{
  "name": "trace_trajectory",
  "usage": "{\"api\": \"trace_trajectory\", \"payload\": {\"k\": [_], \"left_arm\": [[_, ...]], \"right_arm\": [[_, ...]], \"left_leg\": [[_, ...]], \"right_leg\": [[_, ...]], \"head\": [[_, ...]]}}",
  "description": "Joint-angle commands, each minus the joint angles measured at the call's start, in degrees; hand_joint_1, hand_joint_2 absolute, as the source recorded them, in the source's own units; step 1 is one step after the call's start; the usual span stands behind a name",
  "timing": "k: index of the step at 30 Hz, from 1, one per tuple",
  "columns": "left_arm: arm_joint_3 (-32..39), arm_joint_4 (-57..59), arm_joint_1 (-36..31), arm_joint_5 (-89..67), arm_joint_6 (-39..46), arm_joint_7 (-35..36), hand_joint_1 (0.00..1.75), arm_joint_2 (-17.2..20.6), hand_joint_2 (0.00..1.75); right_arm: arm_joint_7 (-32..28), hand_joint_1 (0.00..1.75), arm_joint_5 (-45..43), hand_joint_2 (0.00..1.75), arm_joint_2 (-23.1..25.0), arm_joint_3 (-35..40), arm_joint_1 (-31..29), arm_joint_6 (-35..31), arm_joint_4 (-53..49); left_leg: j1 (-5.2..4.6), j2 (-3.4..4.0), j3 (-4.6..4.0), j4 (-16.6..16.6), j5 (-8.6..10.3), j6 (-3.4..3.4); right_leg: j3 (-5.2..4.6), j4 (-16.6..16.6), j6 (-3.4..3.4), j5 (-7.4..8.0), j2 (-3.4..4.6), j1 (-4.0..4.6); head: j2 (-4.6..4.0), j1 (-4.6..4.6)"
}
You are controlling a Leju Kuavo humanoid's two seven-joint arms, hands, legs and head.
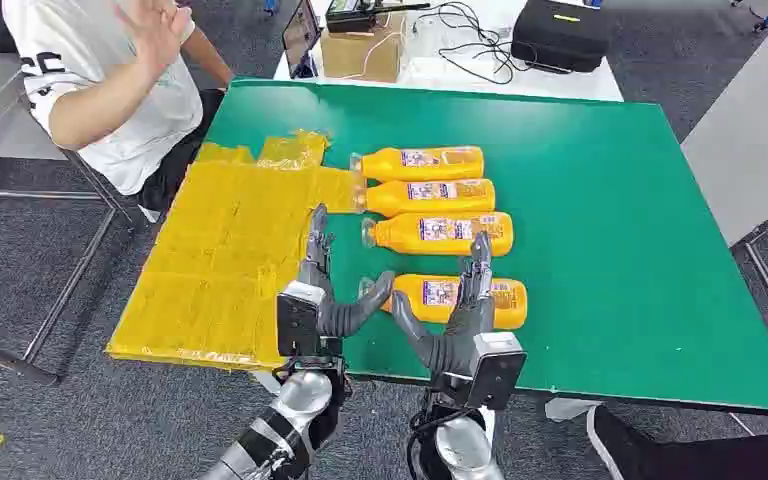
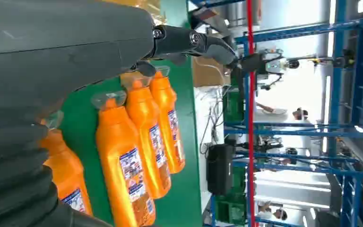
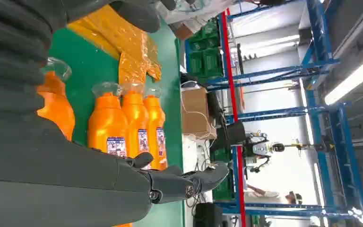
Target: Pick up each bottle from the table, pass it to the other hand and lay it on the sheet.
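Head view, far left: a person (image 1: 110, 70) is being seen seated beside the table, one hand raised.
Sheet: the yellow sheet (image 1: 220, 270) is being kept spread over the left part of the green table (image 1: 610, 250); no bottle is being carried on it, though the cap ends of the upper bottles are reaching its right edge.
Left hand: the left hand (image 1: 325, 290) is being held above the sheet's right edge, fingers apart, nothing gripped.
Bottles: four orange bottles are being left lying in a row, caps toward the sheet — far bottle (image 1: 420, 163), second bottle (image 1: 430, 196), third bottle (image 1: 440, 232), nearest bottle (image 1: 450, 298).
Right hand: the right hand (image 1: 460, 310) is being held over the nearest bottle, fingers spread, nothing clasped; contact cannot be told.
Progress: judged as not yet begun — no bottle is being held or passed, and none is lying fully on the sheet.
Left to do: all four are judged to be awaiting pick-up, hand-over and laying down.
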Motion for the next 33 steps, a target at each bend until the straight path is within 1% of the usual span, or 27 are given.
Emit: {"api": "trace_trajectory", "payload": {"k": [1, 2, 3, 4, 5, 7, 8, 9, 10, 11, 12, 14, 15, 16, 18, 19, 20, 22, 23, 25, 26, 28, 29, 30, 31, 32, 33], "left_arm": [[0.5, -0.6, 5.4, -0.7, -0.3, -0.1, 0.00, -0.6, 1.75], [0.5, -0.5, 5.3, -0.6, -0.4, 0.0, 0.00, -0.6, 1.75], [0.4, -0.1, 4.9, -0.5, -0.4, 0.0, 0.00, -0.6, 1.75], [0.2, 0.0, 4.7, -0.4, -0.5, 0.0, 0.00, -0.6, 1.75], [0.2, 0.2, 4.5, -0.2, -0.2, -0.1, 0.00, -0.6, 1.75], [0.2, 0.8, 4.1, 0.0, -0.2, -0.1, 0.00, -0.6, 1.75], [0.4, 1.1, 3.9, -0.3, -0.3, 0.0, 0.00, -0.6, 1.75], [0.4, 1.2, 3.8, -0.3, -0.3, 0.0, 0.00, -0.5, 1.75], [0.9, 1.7, 3.6, -0.7, -0.5, 0.0, 0.00, -0.6, 1.75], [0.9, 1.7, 3.6, -0.7, -0.5, 0.0, 0.00, -0.6, 1.75], [0.8, 2.2, 3.4, -1.8, 0.3, -0.2, 0.00, -0.4, 1.75], [2.0, 2.7, 3.2, -3.0, 0.5, -0.2, 0.00, -0.5, 1.75], [2.3, 3.1, 2.9, -3.7, 0.4, 0.1, 0.00, -0.2, 1.75], [2.8, 3.4, 2.7, -4.7, 0.5, 0.6, 0.00, 0.1, 1.75], [3.3, 3.8, 2.4, -5.9, 0.7, 0.9, 0.00, 0.7, 1.75], [4.6, 3.8, 2.6, -6.0, 0.5, 1.2, 0.00, 0.8, 1.75], [5.6, 3.7, 2.8, -6.0, 0.9, 1.2, 0.00, 1.0, 1.75], [5.9, 3.7, 2.8, -5.9, 0.6, 1.2, 0.00, 1.4, 1.75], [5.9, 3.7, 2.8, -5.9, 0.6, 1.2, 0.00, 1.4, 1.75], [5.9, 3.7, 2.8, -5.9, 0.6, 1.2, 0.00, 1.4, 1.75], [5.9, 3.6, 2.9, -6.0, 0.6, 1.1, 0.00, 1.2, 1.75], [5.9, 3.6, 2.9, -6.0, 0.6, 1.1, 0.00, 1.2, 1.75], [5.9, 3.6, 2.9, -6.0, 0.6, 1.1, 0.00, 1.2, 1.75], [5.9, 3.6, 2.9, -6.0, 0.6, 1.1, 0.00, 1.2, 1.75], [6.4, 3.5, 3.0, -6.6, 1.1, 1.1, 0.00, 1.1, 1.75], [7.3, 3.3, 3.2, -6.9, 1.4, 1.1, 0.00, 1.1, 1.75], [8.2, 3.5, 3.2, -7.8, 1.3, 1.4, 0.00, 1.4, 1.75]], "right_arm": [[-0.1, 0.00, 0.0, 1.75, 3.0, 2.2, 2.7, -0.2, 0.5], [-0.2, 0.00, 0.0, 1.75, 2.9, 2.2, 2.8, -0.3, 0.3], [-0.3, 0.00, 0.1, 1.75, 2.9, 2.1, 2.9, -0.6, 0.0], [-0.3, 0.00, 0.1, 1.75, 2.8, 2.0, 3.0, -0.7, -0.1], [-0.4, 0.00, 0.7, 1.75, 2.8, 1.9, 3.1, -1.4, -0.2], [-0.3, 0.00, 0.8, 1.75, 2.5, 1.7, 3.1, -1.6, -0.1], [-0.3, 0.00, 0.8, 1.75, 2.5, 1.7, 3.1, -1.6, 0.0], [-0.3, 0.00, 0.8, 1.75, 2.4, 1.6, 3.1, -1.6, 0.0], [-0.2, 0.00, 0.9, 1.75, 2.4, 1.4, 3.1, -1.7, 0.1], [-0.2, 0.00, 0.9, 1.75, 2.4, 1.4, 3.1, -1.7, 0.1], [0.1, 0.00, 1.0, 1.75, 2.3, 1.3, 2.9, -1.8, 0.4], [0.4, 0.00, 0.8, 1.75, 2.3, 0.5, 2.7, -1.8, 1.0], [0.5, 0.00, 0.9, 1.75, 2.2, -0.1, 2.6, -1.8, 1.2], [0.9, 0.00, 2.3, 1.75, 1.9, -0.4, 2.2, -2.9, 1.8], [1.4, 0.00, 2.9, 1.75, 1.5, -1.1, 1.9, -3.2, 2.2], [1.7, 0.00, 3.9, 1.75, 1.3, -1.9, 1.6, -3.9, 3.0], [1.8, 0.00, 5.5, 1.75, 0.7, -2.0, 1.3, -4.7, 3.5], [1.8, 0.00, 5.5, 1.75, 0.4, -2.4, 1.3, -4.7, 3.4], [1.8, 0.00, 5.5, 1.75, 0.4, -2.4, 1.3, -4.7, 3.4], [1.8, 0.00, 5.5, 1.75, 0.4, -2.4, 1.3, -4.7, 3.4], [1.8, 0.00, 5.5, 1.75, 0.6, -2.3, 1.3, -4.7, 3.4], [1.8, 0.00, 5.5, 1.75, 0.6, -2.3, 1.3, -4.7, 3.4], [1.8, 0.00, 5.5, 1.75, 0.6, -2.3, 1.3, -4.7, 3.4], [1.8, 0.00, 5.5, 1.75, 0.6, -2.3, 1.3, -4.7, 3.4], [2.3, 0.00, 8.0, 1.75, 0.4, -2.2, 1.1, -6.5, 3.9], [2.7, 0.00, 10.7, 1.75, -0.2, -2.2, 0.5, -7.8, 4.5], [4.2, 0.00, 14.0, 1.75, -1.1, -3.0, -0.3, -8.6, 5.7]], "left_leg": [[0.08, 0.27, 0.63, 0.0, -0.36, -0.13], [0.04, 0.19, 0.43, -0.1, -0.22, -0.09], [0.05, 0.21, 0.57, -0.1, -0.30, -0.11], [0.03, 0.15, 0.39, -0.1, -0.20, -0.08], [0.07, 0.22, 0.62, 0.0, -0.34, -0.13], [0.02, 0.12, 0.33, -0.1, -0.15, -0.07], [0.04, 0.16, 0.49, -0.1, -0.25, -0.10], [0.03, 0.11, 0.36, -0.1, -0.17, -0.08], [0.06, 0.16, 0.55, 0.0, -0.30, -0.12], [0.04, 0.12, 0.39, -0.1, -0.18, -0.08], [0.06, 0.17, 0.56, 0.0, -0.29, -0.12], [0.03, 0.10, 0.34, -0.1, -0.15, -0.07], [0.06, 0.14, 0.51, -0.1, -0.24, -0.10], [0.02, 0.10, 0.35, -0.1, -0.14, -0.07], [0.09, 0.19, 0.72, -0.1, -0.35, -0.14], [0.05, 0.17, 0.51, -0.1, -0.20, -0.09], [0.09, 0.21, 0.65, -0.1, -0.30, -0.12], [0.03, 0.14, 0.35, -0.1, -0.10, -0.06], [0.07, 0.22, 0.63, -0.1, -0.24, -0.11], [0.03, 0.13, 0.39, -0.1, -0.13, -0.07], [0.07, 0.13, 0.51, -0.1, -0.20, -0.10], [0.03, 0.07, 0.33, -0.1, -0.11, -0.07], [0.08, 0.15, 0.56, -0.1, -0.24, -0.11], [0.06, 0.13, 0.47, -0.1, -0.19, -0.09], [0.04, 0.12, 0.33, -0.1, -0.12, -0.07], [0.09, 0.16, 0.50, 0.0, -0.22, -0.11], [0.06, 0.14, 0.45, -0.1, -0.18, -0.09]], "right_leg": [[0.56, -0.1, -0.17, -0.27, 0.21, 0.10], [0.37, -0.1, -0.12, -0.17, 0.15, 0.05], [0.51, -0.1, -0.15, -0.24, 0.16, 0.07], [0.35, -0.1, -0.11, -0.16, 0.11, 0.04], [0.57, -0.1, -0.16, -0.27, 0.17, 0.09], [0.29, -0.1, -0.09, -0.12, 0.09, 0.03], [0.44, -0.1, -0.13, -0.21, 0.11, 0.06], [0.33, -0.1, -0.10, -0.14, 0.07, 0.04], [0.51, -0.1, -0.15, -0.25, 0.11, 0.08], [0.35, -0.1, -0.11, -0.15, 0.09, 0.05], [0.51, 0.0, -0.15, -0.25, 0.12, 0.08], [0.31, -0.1, -0.10, -0.12, 0.06, 0.04], [0.48, -0.1, -0.14, -0.20, 0.09, 0.08], [0.31, -0.1, -0.09, -0.11, 0.07, 0.03], [0.68, -0.1, -0.18, -0.28, 0.13, 0.12], [0.46, -0.1, -0.12, -0.15, 0.12, 0.07], [0.61, -0.1, -0.16, -0.23, 0.16, 0.11], [0.31, -0.1, -0.08, -0.06, 0.11, 0.04], [0.57, -0.1, -0.14, -0.18, 0.16, 0.08], [0.34, -0.1, -0.09, -0.10, 0.09, 0.04], [0.47, -0.1, -0.13, -0.16, 0.08, 0.08], [0.28, -0.1, -0.09, -0.10, 0.03, 0.04], [0.51, -0.1, -0.15, -0.19, 0.09, 0.10], [0.43, -0.1, -0.13, -0.15, 0.09, 0.07], [0.28, -0.1, -0.10, -0.09, 0.07, 0.05], [0.46, -0.1, -0.14, -0.17, 0.10, 0.10], [0.41, -0.1, -0.12, -0.14, 0.09, 0.08]], "head": [[0.00, 0.00], [0.00, 0.00], [0.02, 0.00], [0.02, 0.00], [0.00, 0.00], [0.00, 0.00], [0.00, 0.00], [0.00, 0.00], [0.02, 0.00], [0.00, 0.00], [0.02, 0.00], [0.00, 0.00], [0.02, 0.00], [0.00, 0.00], [0.00, 0.00], [0.02, 0.00], [0.00, 0.00], [0.02, 0.00], [0.00, 0.00], [0.00, 0.00], [0.00, 0.02], [0.00, 0.02], [0.00, 0.00], [0.02, 0.00], [0.00, 0.00], [0.00, 0.00], [0.02, 0.00]]}}
